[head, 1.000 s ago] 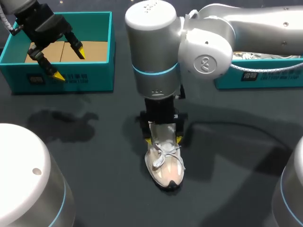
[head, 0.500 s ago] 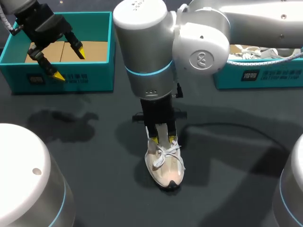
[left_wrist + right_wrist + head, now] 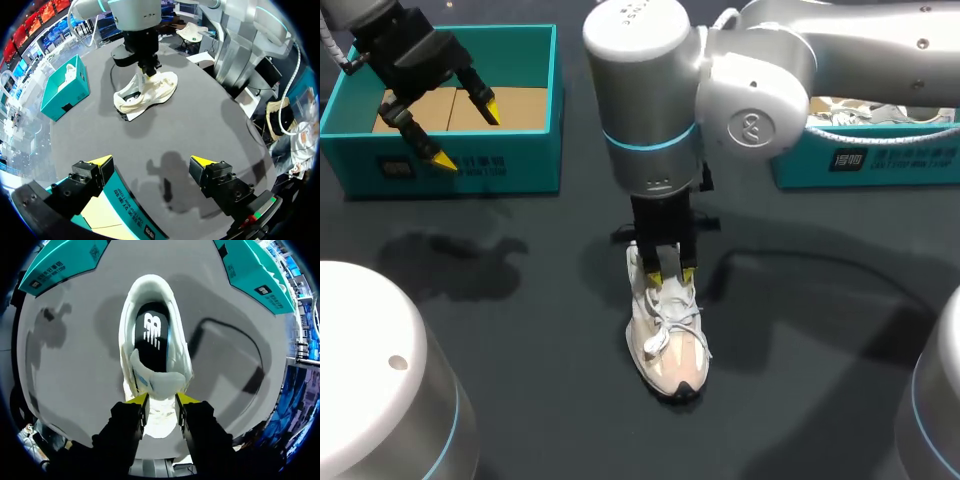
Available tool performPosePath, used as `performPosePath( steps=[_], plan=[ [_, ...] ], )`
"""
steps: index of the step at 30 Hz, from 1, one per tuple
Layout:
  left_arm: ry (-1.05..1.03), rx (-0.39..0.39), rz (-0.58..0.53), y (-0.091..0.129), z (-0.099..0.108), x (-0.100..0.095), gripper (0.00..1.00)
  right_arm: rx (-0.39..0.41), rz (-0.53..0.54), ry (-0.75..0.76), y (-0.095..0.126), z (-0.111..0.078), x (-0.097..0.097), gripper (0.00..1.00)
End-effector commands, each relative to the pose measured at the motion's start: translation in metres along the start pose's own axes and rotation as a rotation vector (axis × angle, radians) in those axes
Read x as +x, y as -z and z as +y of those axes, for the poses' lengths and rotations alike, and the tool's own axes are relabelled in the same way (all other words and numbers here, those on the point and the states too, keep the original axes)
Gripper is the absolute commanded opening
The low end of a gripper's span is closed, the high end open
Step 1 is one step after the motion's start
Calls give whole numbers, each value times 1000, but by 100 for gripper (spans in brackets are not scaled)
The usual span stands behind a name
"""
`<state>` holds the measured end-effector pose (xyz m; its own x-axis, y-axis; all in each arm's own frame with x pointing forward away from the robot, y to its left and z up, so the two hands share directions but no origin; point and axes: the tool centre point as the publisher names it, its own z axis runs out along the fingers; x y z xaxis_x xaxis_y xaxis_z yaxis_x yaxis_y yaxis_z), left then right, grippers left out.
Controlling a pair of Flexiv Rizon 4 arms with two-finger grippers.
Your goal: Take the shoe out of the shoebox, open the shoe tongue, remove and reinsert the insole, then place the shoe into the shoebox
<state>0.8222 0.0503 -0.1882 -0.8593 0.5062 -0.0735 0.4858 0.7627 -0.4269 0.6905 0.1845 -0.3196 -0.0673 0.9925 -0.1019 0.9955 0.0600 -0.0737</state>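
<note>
**Desk:** What print shows in the frame?

**Photographer:** Both teal boxes carry dark characters on their front walls. On the left shoebox [image 3: 510, 165] they sit beside a dark label [image 3: 395, 168], and the right shoebox [image 3: 890, 160] has the same kind of marking. All of it is too small to make out with confidence. A white logo sits on the black insole [image 3: 152, 332], which lies inside the shoe in the right wrist camera.

**Desk:** And the shoe itself?

**Photographer:** The pale shoe [image 3: 670, 345] stands on its sole near the middle of the dark worktop [image 3: 540, 330]. It is between the two shoeboxes and well apart from both, with its toe toward the head camera and white laces across its top.

**Desk:** What is the right arm doing?

**Photographer:** It comes in from the right and points straight down, with the right end effector [image 3: 670, 275] over the shoe's opening. Its yellow-tipped fingers stand only narrowly apart and pinch the tongue [image 3: 159, 384] from two sides. The tongue is lifted clear of the opening, so the insole shows behind it.

**Desk:** And the left?

**Photographer:** The left end effector [image 3: 465, 130] hovers above the left shoebox, over its front wall, with its fingers spread wide and empty. Brown cardboard [image 3: 525, 108] lies in that box. A second white shoe [image 3: 850, 112] lies in the right shoebox.
</note>
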Motion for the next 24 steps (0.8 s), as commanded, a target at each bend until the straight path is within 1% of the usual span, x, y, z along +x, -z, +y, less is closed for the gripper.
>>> performPosePath(
  steps=[1, 4, 7, 11, 16, 19, 24],
  plan=[
    [-1, -2, 3, 0, 0, -1, 100, 15, 43, 36, -13, 15, -2, 28],
    [-1, -2, 3, 0, 0, -1, 100, 20, 82, 72, -24, 25, 0, 24],
    [-1, -2, 3, 0, 0, -1, 100, 25, 101, 92, -30, 29, 1, 22],
    [-1, -2, 3, 0, 0, -1, 100, 6, 58, 79, -12, 17, 0, 22],
    [-1, -2, 3, 0, 0, -1, 100, 25, 8, 55, 1, 5, 4, 23],
    [-1, -2, 3, 0, 0, -1, 100, 36, 11, 42, 0, -1, 5, 23],
    [-1, -2, 3, 0, 0, -1, 100, 60, 69, 29, -21, -3, 2, 22]
  ],
)
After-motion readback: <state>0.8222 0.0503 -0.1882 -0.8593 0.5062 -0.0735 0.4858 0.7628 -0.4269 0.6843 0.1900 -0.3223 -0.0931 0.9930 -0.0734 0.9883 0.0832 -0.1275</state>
